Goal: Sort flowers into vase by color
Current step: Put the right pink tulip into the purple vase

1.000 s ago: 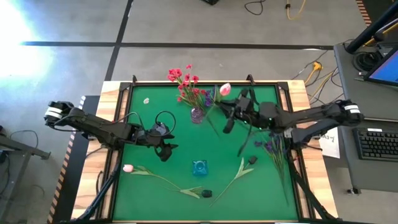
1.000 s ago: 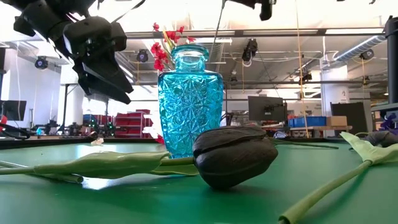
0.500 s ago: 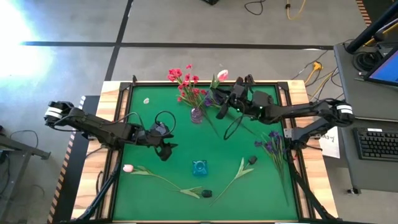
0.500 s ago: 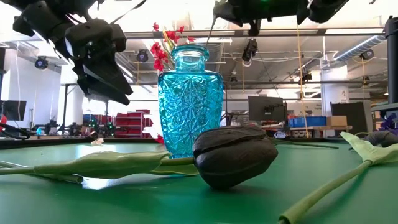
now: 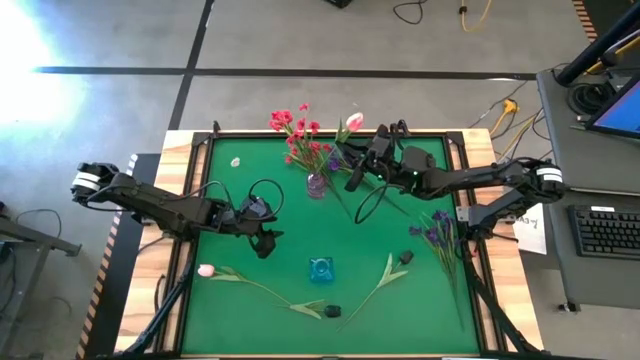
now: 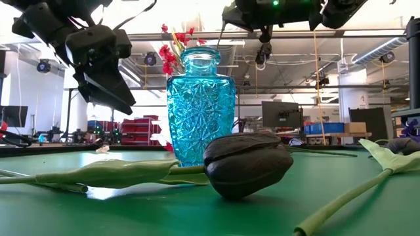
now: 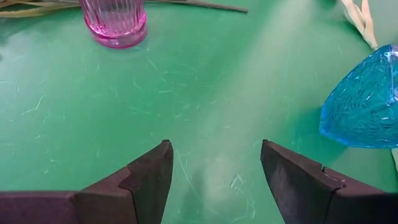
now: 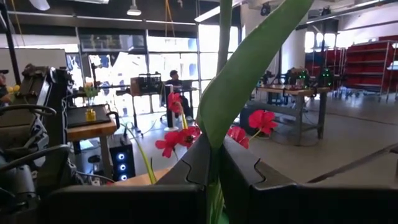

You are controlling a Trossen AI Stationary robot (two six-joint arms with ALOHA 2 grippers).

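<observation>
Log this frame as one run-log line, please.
right tool: shut on pink tulip, near pink vase | left tool: open, idle | blue vase: empty

No text, label, brand, number or sign can be read in any of the four views. A white paper sheet [image 5: 529, 226] lies at the table's edge, out past the right arm and well away from its gripper, and carries dark marks too small to make out. The red storage racks in the room behind the table show no legible lettering either.
</observation>
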